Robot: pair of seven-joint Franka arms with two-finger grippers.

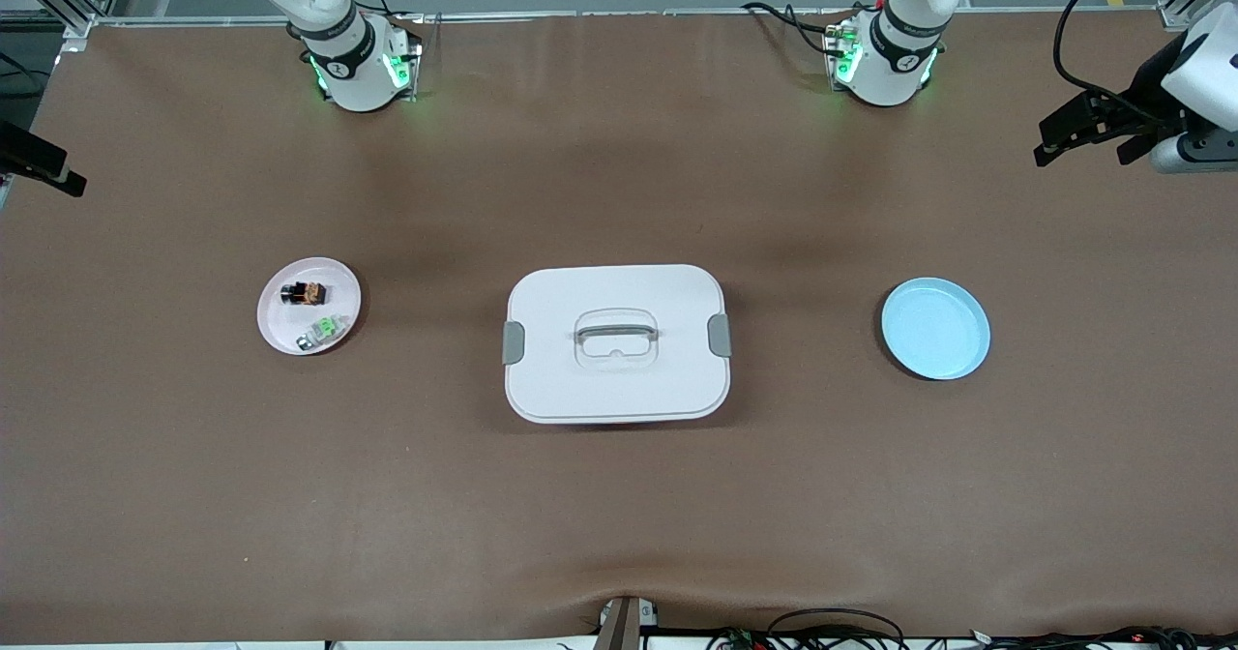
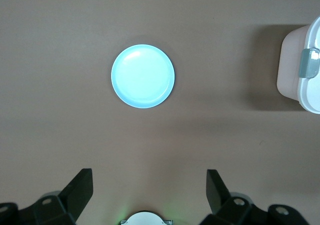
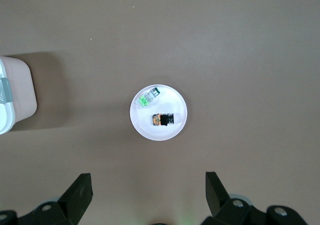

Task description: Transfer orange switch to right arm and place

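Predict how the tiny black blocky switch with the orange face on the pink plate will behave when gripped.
The orange switch looks rigid and probably light. Its blocky shape should not roll. Being tiny, it may slip or twist between fingers, and the green-faced part beside it on the pink plate leaves little room.

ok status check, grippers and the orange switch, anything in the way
Left gripper open, high over the blue plate. Right gripper open, high over the pink plate. Orange switch on it, beside green switch. Nothing blocking it.

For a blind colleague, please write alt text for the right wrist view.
A small white round plate on brown table cloth holds a tiny black orange-faced switch and a green-faced one; the open right gripper hovers above.
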